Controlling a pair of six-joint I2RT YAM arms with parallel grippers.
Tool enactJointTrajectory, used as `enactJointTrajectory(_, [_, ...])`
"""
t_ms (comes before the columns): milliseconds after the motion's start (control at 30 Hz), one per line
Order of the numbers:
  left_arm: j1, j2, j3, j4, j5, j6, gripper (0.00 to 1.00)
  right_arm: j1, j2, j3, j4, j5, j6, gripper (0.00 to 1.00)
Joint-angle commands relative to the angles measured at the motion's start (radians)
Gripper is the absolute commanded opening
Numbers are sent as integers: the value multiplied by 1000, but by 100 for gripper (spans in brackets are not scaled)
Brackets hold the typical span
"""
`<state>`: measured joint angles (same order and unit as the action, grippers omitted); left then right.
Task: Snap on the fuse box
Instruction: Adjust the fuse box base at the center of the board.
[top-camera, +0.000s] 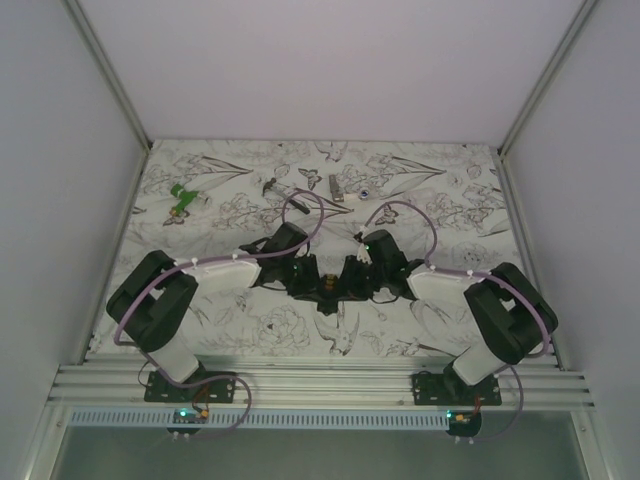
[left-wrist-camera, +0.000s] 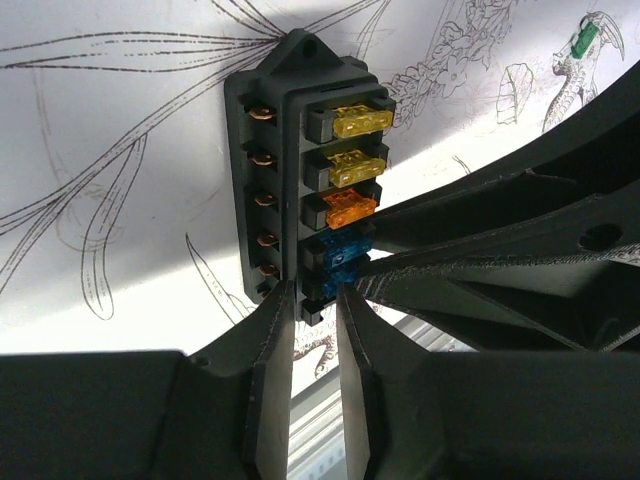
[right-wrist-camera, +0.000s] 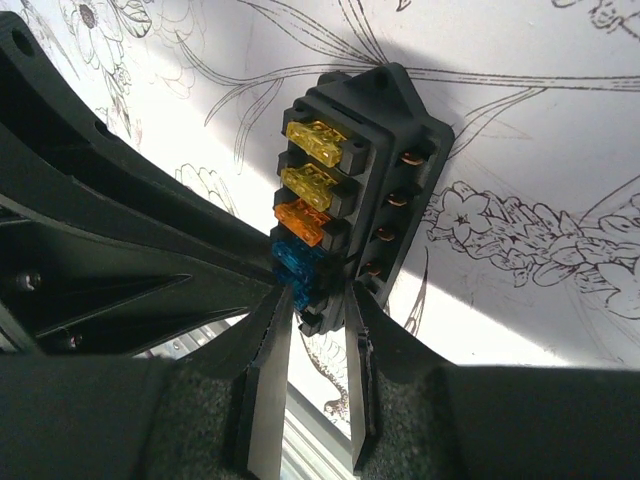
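small flat black plastic fuse box (left-wrist-camera: 300, 170) runs twelve-to-six; left gripper (left-wrist-camera: 312, 322) and right gripper (right-wrist-camera: 312, 318) each seemingly pinch its six o'clock end.

We see a black fuse box (left-wrist-camera: 300, 170) with two yellow fuses (left-wrist-camera: 362, 123), one orange fuse (left-wrist-camera: 350, 208), blue fuses (left-wrist-camera: 345, 252) and copper-coloured terminals (left-wrist-camera: 262, 155), over a white tablecloth (top-camera: 430, 190) printed with fine black line drawings of flowers and butterflies, a bright green piece (top-camera: 183, 197) and lilac cables (top-camera: 404, 204).
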<state>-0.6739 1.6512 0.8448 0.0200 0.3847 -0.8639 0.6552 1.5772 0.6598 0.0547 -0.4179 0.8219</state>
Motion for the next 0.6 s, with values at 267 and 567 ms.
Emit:
enactJointTrajectory(267, [-24, 150, -40, -60, -82, -34, 12, 87, 233, -18, -218, 207, -67, 20])
enactJointTrajectory(567, [-21, 199, -41, -95, -115, -37, 9, 122, 321, 0, -285, 276, -75, 15])
